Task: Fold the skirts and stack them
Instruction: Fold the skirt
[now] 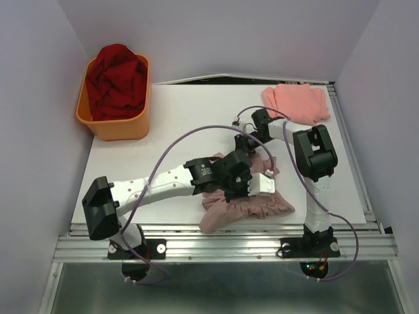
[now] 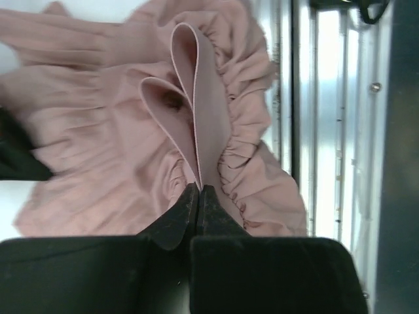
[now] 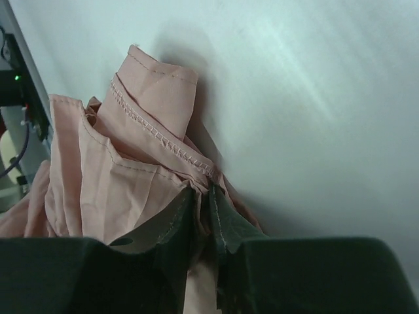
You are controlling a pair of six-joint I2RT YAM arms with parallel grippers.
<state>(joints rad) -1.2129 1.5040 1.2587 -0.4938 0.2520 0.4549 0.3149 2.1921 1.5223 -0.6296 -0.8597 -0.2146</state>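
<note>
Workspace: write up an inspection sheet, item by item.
Surface: white table, flat.
Job's things: mauve skirt bunched near the front edge; salmon skirt lying far right.
Clutter: orange tub far left, holding red cloth.
Pincers: left pincer shut on a fold of the mauve skirt, right pincer still closing on another.
Cables: purple cable looping above the table.
Surroundings: pale walls; metal rail in front.

Dusty mauve-pink skirt [image 1: 262,206]: gathered cloth with a ruffled hem, rumpled in a heap at about 5 o'clock on the table, by the near edge. One smooth fold stands raised above the ruffles.

Salmon-pink skirt [image 1: 298,101]: brighter, lying flat and roughly squared at 1 o'clock in the far corner, well apart.
</note>
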